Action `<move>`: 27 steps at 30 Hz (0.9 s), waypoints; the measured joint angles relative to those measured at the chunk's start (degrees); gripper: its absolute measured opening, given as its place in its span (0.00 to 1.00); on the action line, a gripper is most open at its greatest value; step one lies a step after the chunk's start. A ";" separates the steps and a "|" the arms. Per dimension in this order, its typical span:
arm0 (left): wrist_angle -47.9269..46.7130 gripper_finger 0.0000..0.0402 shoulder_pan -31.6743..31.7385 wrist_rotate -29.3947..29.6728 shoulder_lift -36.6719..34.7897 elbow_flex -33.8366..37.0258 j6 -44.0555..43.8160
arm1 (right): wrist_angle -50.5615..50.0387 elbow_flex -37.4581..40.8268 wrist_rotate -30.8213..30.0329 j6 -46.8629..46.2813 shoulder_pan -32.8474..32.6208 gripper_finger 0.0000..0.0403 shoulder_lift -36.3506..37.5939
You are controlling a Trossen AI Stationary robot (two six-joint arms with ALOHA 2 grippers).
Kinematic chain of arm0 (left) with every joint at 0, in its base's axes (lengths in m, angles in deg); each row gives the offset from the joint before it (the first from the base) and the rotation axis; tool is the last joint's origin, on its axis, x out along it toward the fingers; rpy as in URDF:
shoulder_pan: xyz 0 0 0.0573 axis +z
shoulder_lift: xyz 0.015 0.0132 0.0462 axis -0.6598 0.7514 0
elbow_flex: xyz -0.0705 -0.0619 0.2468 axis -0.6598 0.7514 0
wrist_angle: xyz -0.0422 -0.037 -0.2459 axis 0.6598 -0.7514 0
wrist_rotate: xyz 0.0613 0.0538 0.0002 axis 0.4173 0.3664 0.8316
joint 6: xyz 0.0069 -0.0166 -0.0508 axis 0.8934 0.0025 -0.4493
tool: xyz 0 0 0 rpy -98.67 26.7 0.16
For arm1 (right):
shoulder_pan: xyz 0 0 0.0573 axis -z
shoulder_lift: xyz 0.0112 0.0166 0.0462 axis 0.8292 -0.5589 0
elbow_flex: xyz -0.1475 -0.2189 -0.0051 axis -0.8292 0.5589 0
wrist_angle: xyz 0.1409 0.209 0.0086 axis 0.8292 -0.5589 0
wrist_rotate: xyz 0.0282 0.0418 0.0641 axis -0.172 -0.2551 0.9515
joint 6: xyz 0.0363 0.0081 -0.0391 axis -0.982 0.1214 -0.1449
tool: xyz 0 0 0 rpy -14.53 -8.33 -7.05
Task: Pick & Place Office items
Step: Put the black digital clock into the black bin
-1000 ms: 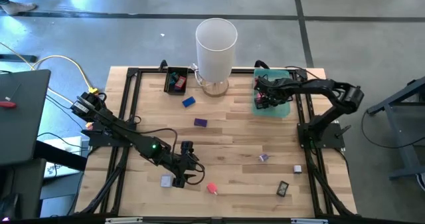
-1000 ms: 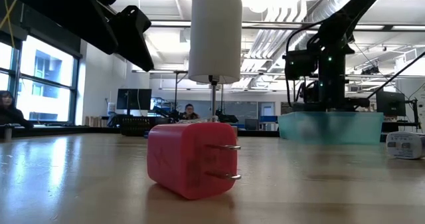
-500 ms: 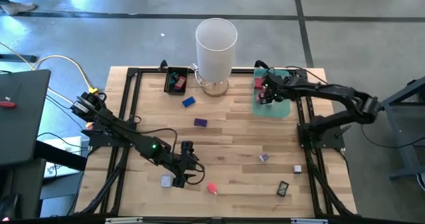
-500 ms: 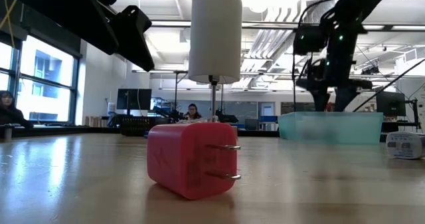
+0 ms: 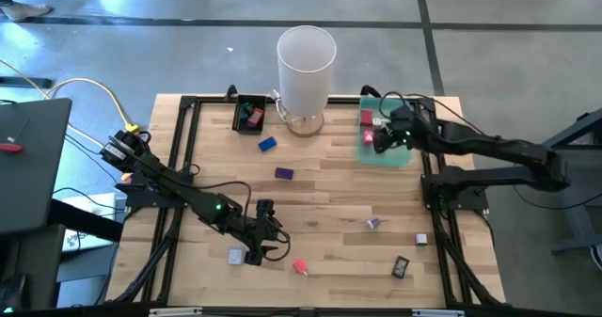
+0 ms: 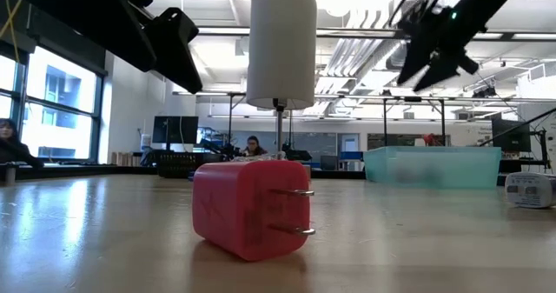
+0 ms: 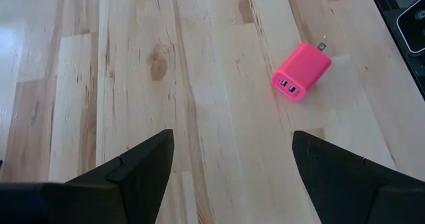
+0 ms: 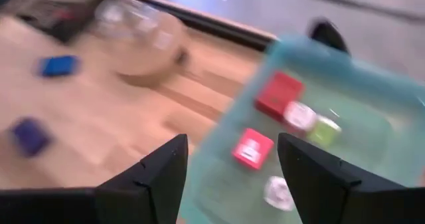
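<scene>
My left gripper [image 5: 273, 245] hovers open over the table's near middle, touching nothing. The pink plug charger [image 5: 300, 266] lies on its side just right of it; in the left wrist view the charger [image 7: 301, 72] sits ahead of the open fingers [image 7: 232, 144]. My right gripper [image 5: 381, 136] hangs open and empty above the translucent green tray [image 5: 400, 152]. In the low view it [image 6: 434, 54] is high over the tray [image 6: 433, 166]. In the tray lie a red block [image 8: 279, 94], a pink piece [image 8: 252, 148] and small white and green pieces.
Loose on the table: a blue block [image 5: 267, 144], a purple block [image 5: 284, 173], a small purple piece [image 5: 373, 223], a grey piece [image 5: 421, 239], a black piece [image 5: 401, 267], a grey piece [image 5: 235, 256]. The tall white cylinder [image 5: 306, 65] and the small black tray [image 5: 249, 113] stand at the far edge.
My right gripper has risen from inside the green tray to well above it and drifted slightly toward the table's right edge, its arm stretching out. The left arm and the pink charger have kept still.
</scene>
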 joint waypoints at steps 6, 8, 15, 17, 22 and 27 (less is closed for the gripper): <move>0.07 0.74 0.00 -0.04 0.00 0.00 -1.30 | 6.67 -0.02 -0.03 5.08 -9.97 0.55 3.76; 0.13 0.74 0.00 -0.05 0.00 0.00 -1.32 | 9.22 -0.02 -0.03 6.37 -13.46 0.55 3.83; 0.48 0.74 0.00 -0.07 0.00 0.00 -1.76 | 15.06 -0.07 -0.53 13.25 -26.23 0.55 2.97; 0.48 0.74 0.00 -0.06 0.00 0.00 -1.82 | 15.92 -0.07 -2.40 14.48 -29.83 0.55 2.64; 0.45 0.74 0.00 -0.05 0.00 0.00 -1.91 | 16.06 -0.07 -5.05 13.88 -38.68 0.55 2.52; 0.44 0.74 0.00 -0.04 0.00 0.00 -1.89 | 16.17 -0.42 -6.32 11.33 -45.98 0.55 2.52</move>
